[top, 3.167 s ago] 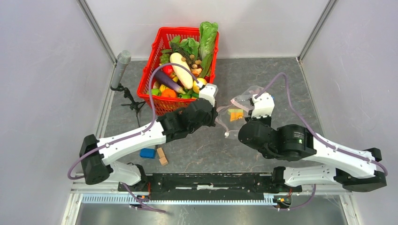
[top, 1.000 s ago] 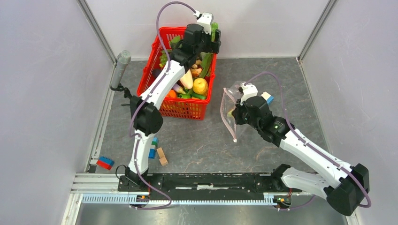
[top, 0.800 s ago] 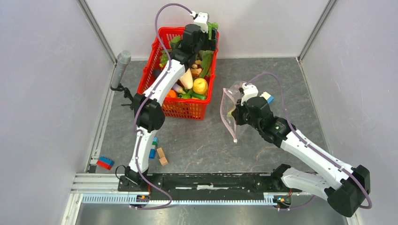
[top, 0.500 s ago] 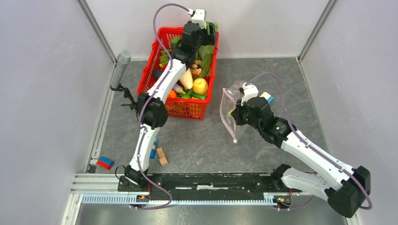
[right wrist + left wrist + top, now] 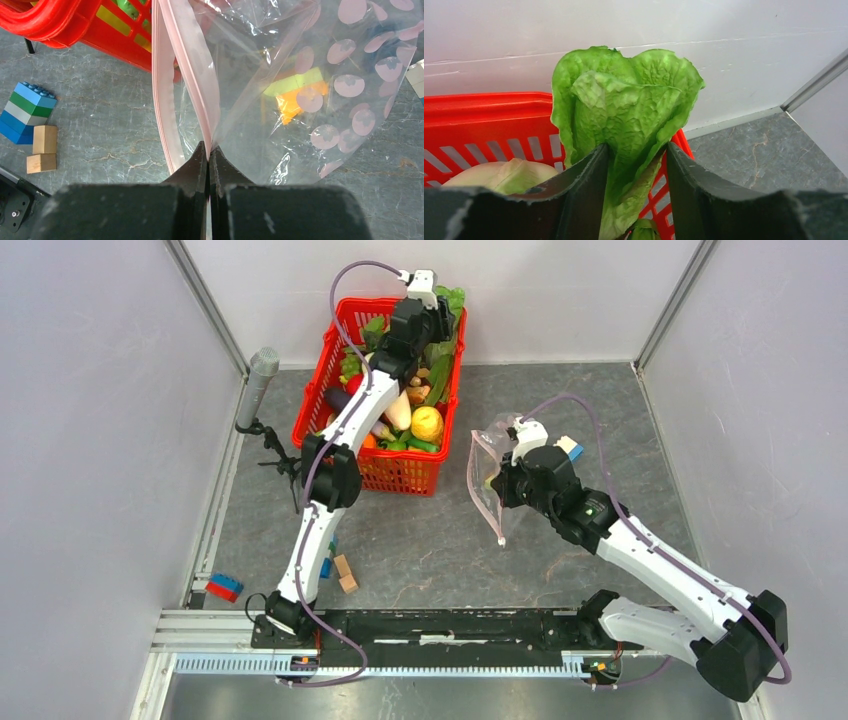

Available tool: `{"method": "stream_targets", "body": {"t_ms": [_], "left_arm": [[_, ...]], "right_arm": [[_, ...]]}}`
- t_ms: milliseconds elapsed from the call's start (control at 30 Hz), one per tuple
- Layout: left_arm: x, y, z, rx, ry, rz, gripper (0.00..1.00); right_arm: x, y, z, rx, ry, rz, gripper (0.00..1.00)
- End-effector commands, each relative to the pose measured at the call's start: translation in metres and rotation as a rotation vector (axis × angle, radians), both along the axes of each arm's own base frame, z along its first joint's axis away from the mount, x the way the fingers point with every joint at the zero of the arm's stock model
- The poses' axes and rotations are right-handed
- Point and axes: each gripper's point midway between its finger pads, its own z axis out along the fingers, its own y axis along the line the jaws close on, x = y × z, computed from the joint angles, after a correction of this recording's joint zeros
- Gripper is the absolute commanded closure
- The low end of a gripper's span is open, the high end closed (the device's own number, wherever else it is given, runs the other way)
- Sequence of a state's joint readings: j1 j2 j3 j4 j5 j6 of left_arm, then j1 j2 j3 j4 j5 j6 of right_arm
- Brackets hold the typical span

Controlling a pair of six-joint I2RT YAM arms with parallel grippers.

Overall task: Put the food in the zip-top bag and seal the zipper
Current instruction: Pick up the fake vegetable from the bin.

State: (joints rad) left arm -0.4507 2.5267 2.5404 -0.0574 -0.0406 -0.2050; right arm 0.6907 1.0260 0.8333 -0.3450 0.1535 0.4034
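Little done so far: inside the clear crinkly plastic bag with pale round dots (image 5: 320, 65), seemingly only one small yellow-green and orange piece (image 5: 295, 90). Nearly all the toy produce (image 5: 398, 412) still to move from the red plastic mesh basket (image 5: 395, 476), and the thin pale pink zipper strip (image 5: 167, 75) gaping, yet to be sealed. Tightly closed right claw (image 5: 208, 150) pinching one side of that strip near its middle, holding the bag just beside the basket over the grey marbled counter (image 5: 560, 400). Partly open left claw (image 5: 636, 147) at the far end of the basket, one jaw on each side of the upright green leafy lettuce (image 5: 624, 110); cannot tell whether already pressing it. Three seconds earlier, both claws together at the bag; now the left arm stretched far out to the basket. Over the last second, lowered around the lettuce with jaws narrowing; hardly any change at the bag.
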Motion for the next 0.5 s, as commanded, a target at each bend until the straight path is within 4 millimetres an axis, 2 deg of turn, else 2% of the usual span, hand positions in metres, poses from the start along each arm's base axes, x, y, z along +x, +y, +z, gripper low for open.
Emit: {"method": "stream_targets", "body": {"t_ms": [0, 67, 167, 233, 300, 400, 467], "left_arm": [[0.004, -0.010, 0.010, -0.060, -0.054, -0.055, 0.52], [0.004, -0.012, 0.007, -0.069, -0.048, -0.067, 0.67], [0.003, -0.015, 0.004, -0.068, -0.045, -0.089, 0.75], [0.003, -0.016, 0.005, -0.067, -0.048, -0.095, 0.86], [0.002, -0.016, 0.005, -0.071, -0.043, -0.103, 0.89], [-0.006, -0.018, 0.026, -0.085, -0.065, -0.130, 0.96], [-0.017, -0.020, 0.052, -0.093, -0.103, -0.163, 0.98]], "right_arm": [[0.004, 0.005, 0.010, 0.037, -0.021, 0.004, 1.00], [0.004, 0.005, 0.011, 0.039, -0.022, 0.004, 1.00], [0.003, 0.005, 0.011, 0.041, -0.022, 0.002, 1.00], [0.003, 0.004, 0.011, 0.043, -0.022, 0.001, 1.00], [0.002, 0.004, 0.011, 0.046, -0.022, -0.001, 1.00], [0.001, 0.002, 0.010, 0.046, -0.019, -0.004, 1.00], [0.000, 0.001, 0.009, 0.047, -0.019, -0.008, 1.00]]}}
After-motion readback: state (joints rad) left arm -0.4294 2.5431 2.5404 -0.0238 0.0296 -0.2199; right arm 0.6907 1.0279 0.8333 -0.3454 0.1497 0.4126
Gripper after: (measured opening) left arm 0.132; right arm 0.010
